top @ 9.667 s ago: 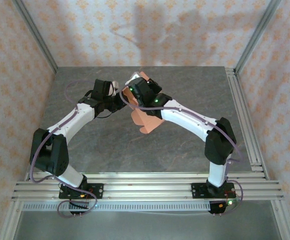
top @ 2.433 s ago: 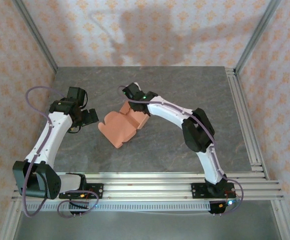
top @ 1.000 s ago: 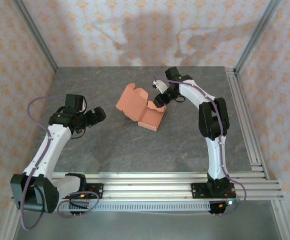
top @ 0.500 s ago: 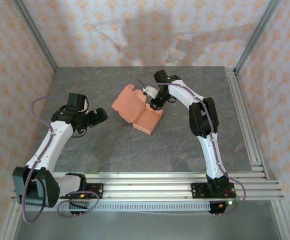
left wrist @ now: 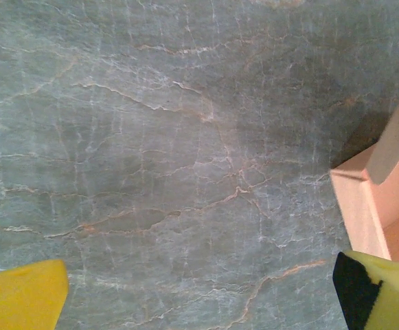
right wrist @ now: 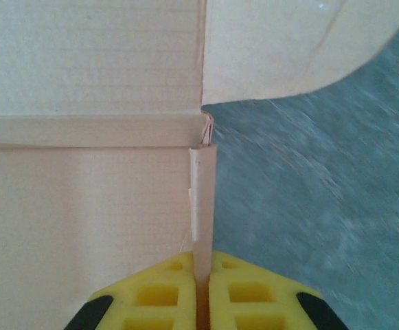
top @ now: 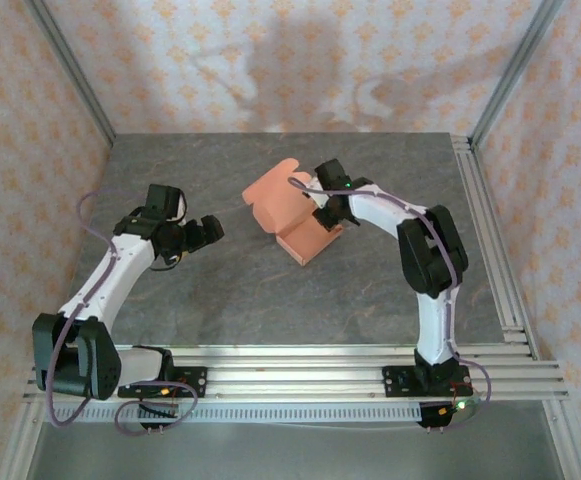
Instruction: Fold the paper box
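Grey veined tabletop underneath. Nearest, well left of the paper box: left gripper spread wide, empty. Against the box's right side: right gripper pinched tight on one thin upright side wall. Resting mid-table, half-folded. Probably light, floppy, easily creased; best gripped gently along wall edges beside the folds.
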You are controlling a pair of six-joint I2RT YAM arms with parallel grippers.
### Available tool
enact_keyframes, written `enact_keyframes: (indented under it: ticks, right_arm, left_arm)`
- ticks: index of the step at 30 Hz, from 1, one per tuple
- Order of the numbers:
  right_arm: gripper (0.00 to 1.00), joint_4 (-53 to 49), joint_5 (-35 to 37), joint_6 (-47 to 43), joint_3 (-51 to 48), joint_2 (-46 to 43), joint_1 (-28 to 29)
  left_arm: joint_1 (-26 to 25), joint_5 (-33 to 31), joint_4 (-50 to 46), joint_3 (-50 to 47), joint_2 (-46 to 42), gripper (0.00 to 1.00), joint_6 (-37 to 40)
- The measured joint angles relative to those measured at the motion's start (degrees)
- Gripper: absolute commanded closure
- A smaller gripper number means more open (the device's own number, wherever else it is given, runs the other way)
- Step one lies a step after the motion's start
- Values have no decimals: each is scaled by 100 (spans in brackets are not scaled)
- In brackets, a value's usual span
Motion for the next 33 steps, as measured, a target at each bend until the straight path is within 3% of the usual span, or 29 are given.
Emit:
enact_keyframes:
  ticks: [7,17,25,33]
  right_arm:
    - [90,529,1126,1064,-990,-787,334]
    - [93,483,1349,2977,-1519,-1012,564]
    - [95,461,1491,3460,-1613,-850,629]
    - [96,199,2133,3620,-1342,-520,876]
  left_arm:
    - [-205,17,66,101,426,0,24]
    - [-426,94,219,229,708,0,131]
    - [-428,98,221,229,708,0,199]
    - [-428,98,260,227,708,0,289]
